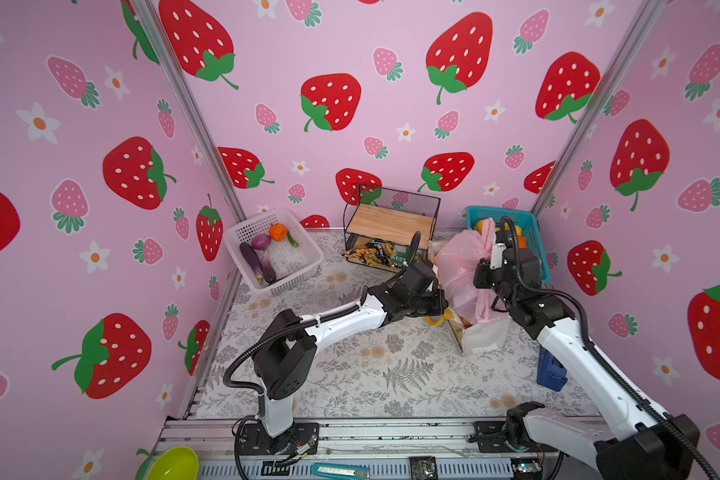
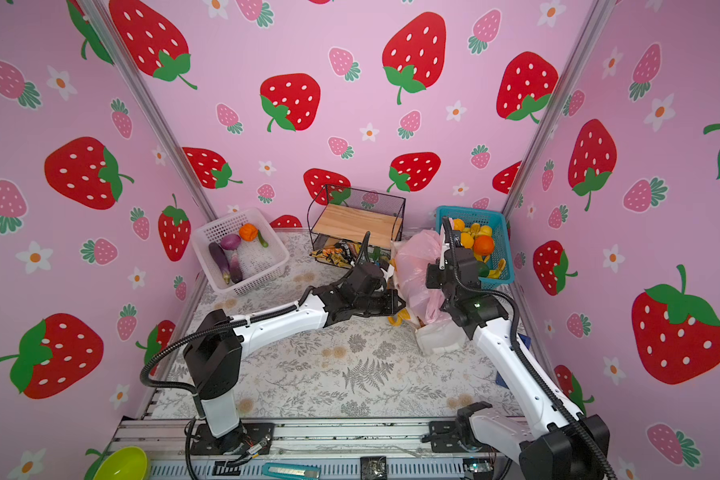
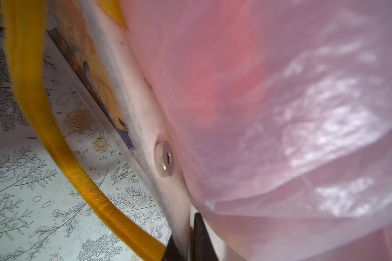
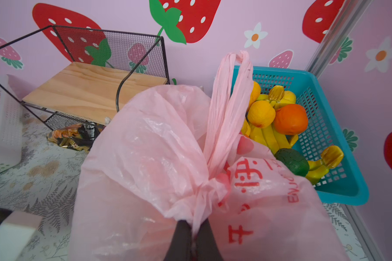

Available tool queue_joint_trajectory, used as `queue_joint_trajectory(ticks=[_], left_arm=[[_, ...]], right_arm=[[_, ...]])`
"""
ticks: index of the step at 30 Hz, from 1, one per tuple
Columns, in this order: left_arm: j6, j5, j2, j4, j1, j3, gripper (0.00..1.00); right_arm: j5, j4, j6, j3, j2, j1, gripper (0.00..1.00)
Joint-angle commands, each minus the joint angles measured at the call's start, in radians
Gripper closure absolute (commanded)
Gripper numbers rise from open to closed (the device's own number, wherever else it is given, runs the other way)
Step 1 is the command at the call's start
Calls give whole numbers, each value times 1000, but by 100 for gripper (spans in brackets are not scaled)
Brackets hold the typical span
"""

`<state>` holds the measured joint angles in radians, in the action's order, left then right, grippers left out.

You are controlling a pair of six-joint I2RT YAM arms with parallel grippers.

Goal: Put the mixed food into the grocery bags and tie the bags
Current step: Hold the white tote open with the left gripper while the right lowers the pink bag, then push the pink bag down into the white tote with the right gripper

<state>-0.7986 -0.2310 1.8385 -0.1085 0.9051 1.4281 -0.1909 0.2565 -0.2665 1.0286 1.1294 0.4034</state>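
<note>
You have two bags at right-centre of the table (image 1: 350, 374): one pink plastic bag (image 1: 458, 266), bulging, touches one white canvas tote (image 1: 485, 338) lying under its near side, just before the blue basket (image 1: 526, 230). Your left gripper (image 3: 183, 237) pinches the tote's rim beside one yellow handle (image 3: 43, 126), and your right gripper (image 4: 194, 228) is clamped on the pink bag's gathered neck. One white basket (image 1: 298, 276) holds five toy vegetables (image 1: 251, 258); the snack packets (image 1: 371, 253) under the wire rack (image 1: 391, 195) are too jumbled to count.
</note>
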Motion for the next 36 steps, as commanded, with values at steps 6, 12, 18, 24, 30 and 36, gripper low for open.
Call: queue_joint_trajectory(ticks=[6, 12, 18, 24, 30, 36], left_arm=[[23, -55, -170, 41, -9, -73, 100], [19, -65, -258, 61, -12, -155, 100], [38, -21, -317, 79, -12, -229, 100], [69, -34, -331, 99, -16, -250, 100], [78, -62, -349, 109, -24, -251, 100], [69, -110, -363, 122, -35, -241, 100]], right_arm=[[224, 202, -18, 72, 67, 50, 100], [290, 287, -19, 34, 138, 63, 100], [388, 231, -47, -67, 199, 64, 100], [297, 150, -58, -146, 270, 100, 98], [67, 130, -62, -188, 252, 104, 96], [-138, 147, -74, -185, 138, 103, 95]])
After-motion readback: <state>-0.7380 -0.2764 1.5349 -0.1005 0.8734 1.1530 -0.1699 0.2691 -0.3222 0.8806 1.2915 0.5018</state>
